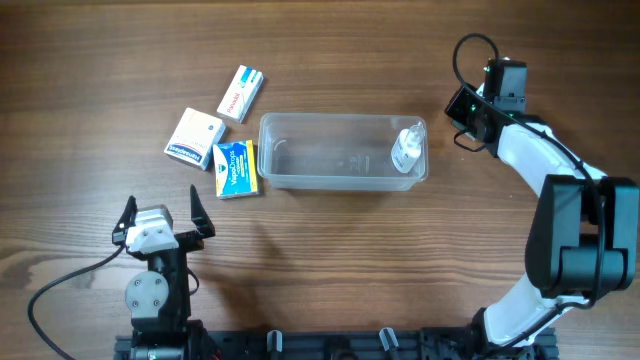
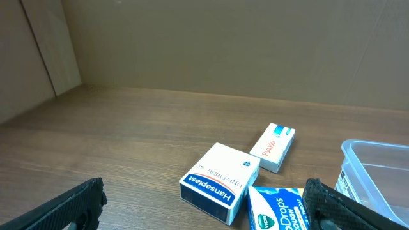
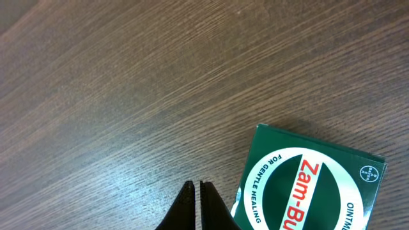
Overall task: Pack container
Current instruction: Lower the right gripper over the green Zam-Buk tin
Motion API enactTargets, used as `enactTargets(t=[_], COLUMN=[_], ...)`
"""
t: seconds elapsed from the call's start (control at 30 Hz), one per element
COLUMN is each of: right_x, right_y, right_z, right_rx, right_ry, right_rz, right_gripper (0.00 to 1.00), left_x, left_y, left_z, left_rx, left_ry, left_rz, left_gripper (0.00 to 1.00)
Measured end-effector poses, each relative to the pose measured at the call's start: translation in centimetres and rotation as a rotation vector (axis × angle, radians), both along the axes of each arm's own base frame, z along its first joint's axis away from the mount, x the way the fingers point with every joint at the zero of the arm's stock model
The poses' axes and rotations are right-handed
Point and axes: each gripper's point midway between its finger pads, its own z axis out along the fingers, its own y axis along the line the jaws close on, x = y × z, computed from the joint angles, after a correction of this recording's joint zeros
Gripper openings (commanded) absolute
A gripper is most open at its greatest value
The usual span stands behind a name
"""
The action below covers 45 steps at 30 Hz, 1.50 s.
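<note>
The clear container (image 1: 300,178) lies mid-table with a small white bottle (image 1: 407,148) inside its right end. Its corner shows at the right edge of the left wrist view (image 2: 377,167). Left of it lie a Panadol box (image 1: 240,93), a Hansaplast box (image 1: 194,138) and a blue Vicks box (image 1: 236,168). My left gripper (image 1: 162,203) stands open near the front edge, short of these boxes (image 2: 204,191). My right gripper (image 3: 194,186) is shut on nothing, low over the wood, just left of a green Zam-Buk box (image 3: 307,185). In the overhead view the right gripper (image 1: 463,112) sits right of the container.
A cardboard wall (image 2: 211,45) rises behind the table in the left wrist view. The right arm (image 1: 560,190) curves along the table's right side. A cable (image 1: 60,280) trails from the left gripper.
</note>
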Motion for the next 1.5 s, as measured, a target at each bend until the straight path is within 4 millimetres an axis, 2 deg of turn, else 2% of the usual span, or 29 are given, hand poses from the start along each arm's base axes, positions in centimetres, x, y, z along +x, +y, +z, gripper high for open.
enactTargets(t=[0.33,0.57,0.83,1.23,1.5], right_x=[0.5,0.8,0.9,0.5,-0.7], right_y=[0.0,0.0,0.0,0.0,-0.4], right_z=[0.3,-1.4,-2.1,-2.5,-3.5], right_rx=[0.014,0.025,0.029,0.030,0.010], right_ry=[-0.025,-0.008,-0.003,0.017,0.083], right_rz=[-0.018,-0.030,-0.035,-0.035,-0.053], right_gripper=[0.04,0.04,0.04,0.04,0.04], left_x=[0.0,0.0,0.0,0.0,0.0], left_y=[0.0,0.0,0.0,0.0,0.0], left_z=[0.0,0.0,0.0,0.0,0.0], left_rx=[0.000,0.000,0.000,0.000,0.000], left_ry=[0.000,0.000,0.000,0.000,0.000], left_rz=[0.000,0.000,0.000,0.000,0.000], left_gripper=[1.00,1.00,1.00,1.00,1.00])
